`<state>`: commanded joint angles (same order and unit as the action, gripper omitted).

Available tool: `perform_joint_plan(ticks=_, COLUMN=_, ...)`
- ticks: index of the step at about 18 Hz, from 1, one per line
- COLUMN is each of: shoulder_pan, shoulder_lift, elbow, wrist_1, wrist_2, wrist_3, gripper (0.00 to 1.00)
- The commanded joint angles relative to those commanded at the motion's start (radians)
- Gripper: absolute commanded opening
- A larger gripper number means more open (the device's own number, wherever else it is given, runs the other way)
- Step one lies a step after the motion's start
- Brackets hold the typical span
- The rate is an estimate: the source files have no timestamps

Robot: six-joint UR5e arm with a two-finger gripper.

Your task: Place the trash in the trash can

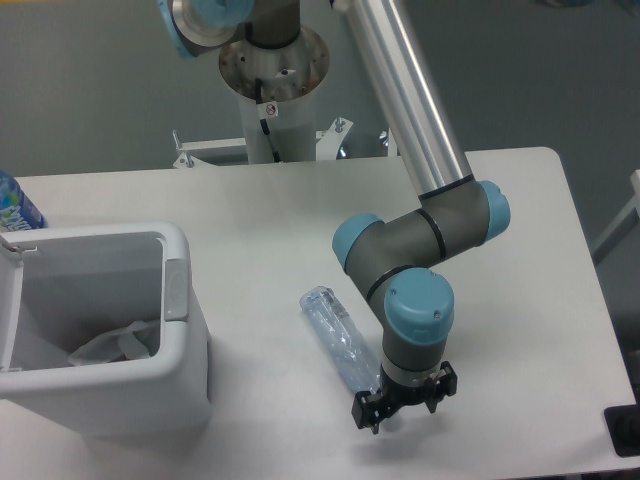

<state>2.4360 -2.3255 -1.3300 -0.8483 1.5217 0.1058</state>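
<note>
The gripper [403, 400] is low over the near part of the white table [520, 250], pointing down, right at the near end of the crushed bottle [339, 335]; its 2 black fingers stand to the left and right of that end, but the wrist covers the place, so I cannot tell how far they are open or if they press the plastic. The bottle is clear and bluish, long and flattened, with a wrinkled shiny surface; it lies flat on the table, going diagonally from far-left to near-right, and its far end is rounded and free. The arm has a smooth silver tube, grey matte joints and light blue round caps; the joint cap above the gripper faces the camera.

The trash can [185, 340] stands at the left, near the bottle but not touching it; it is a white rectangular plastic bin with a thick rounded rim and a grey latch on its right side. Inside it, on the bottom, lies the wrapper [115, 343], crumpled, whitish and half transparent. At the far left edge of the view, behind the bin, a part of an upright bottle with a bright blue label [14, 208] is visible.
</note>
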Motion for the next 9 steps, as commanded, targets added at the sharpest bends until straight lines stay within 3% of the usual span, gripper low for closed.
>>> perform_joint_plan(ticks=5, shoulder_pan=-0.008, shoulder_lift=-0.005, elbow=-0.003, wrist_1=0.018, wrist_2=0.003, wrist_3=-0.012, gripper=1.0)
perform_joint_plan(ticks=9, shoulder_pan=-0.018, shoulder_lift=-0.011, elbow=-0.011, wrist_1=0.02, wrist_2=0.026, wrist_3=-0.017, gripper=0.94)
